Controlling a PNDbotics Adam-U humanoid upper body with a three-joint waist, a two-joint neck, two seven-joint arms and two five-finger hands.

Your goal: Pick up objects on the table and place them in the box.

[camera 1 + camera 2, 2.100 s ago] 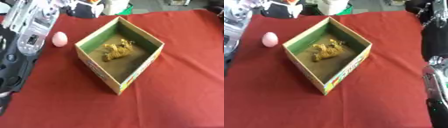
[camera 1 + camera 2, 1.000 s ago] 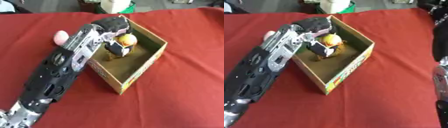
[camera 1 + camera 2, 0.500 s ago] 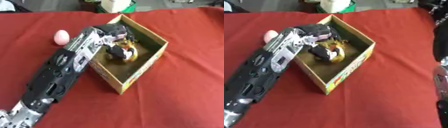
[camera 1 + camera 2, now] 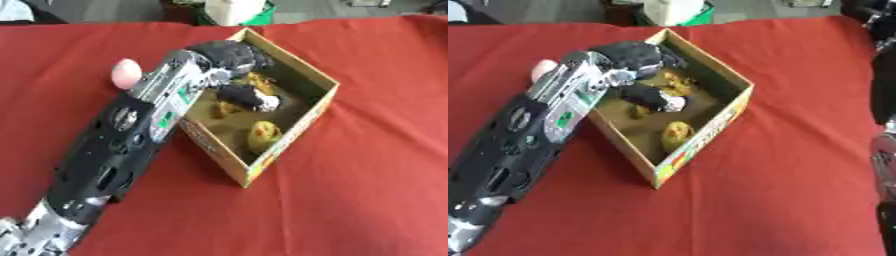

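Observation:
An open cardboard box [image 4: 293, 61] with green inner walls stands askew on the red cloth. My left hand [image 4: 229, 54] reaches over its far left rim, with fingers [image 4: 248, 97] relaxed and open inside the box. A yellow rounded object [image 4: 262, 136] lies loose on the box floor near the front corner. A tan toy [image 4: 259, 83] lies deeper in, partly hidden by the hand. A pink ball [image 4: 126, 73] rests on the cloth left of the box, beside my forearm. A dark and silver part of my right arm [image 4: 883, 145] shows at the right edge.
The red cloth [image 4: 367, 190] covers the whole table, with open room right of and in front of the box. A white and green thing [image 4: 234, 10] stands beyond the far edge.
The yellow object that my left hand carried over the box now lies on the box floor, out of the hand. The fingers have spread open above it.

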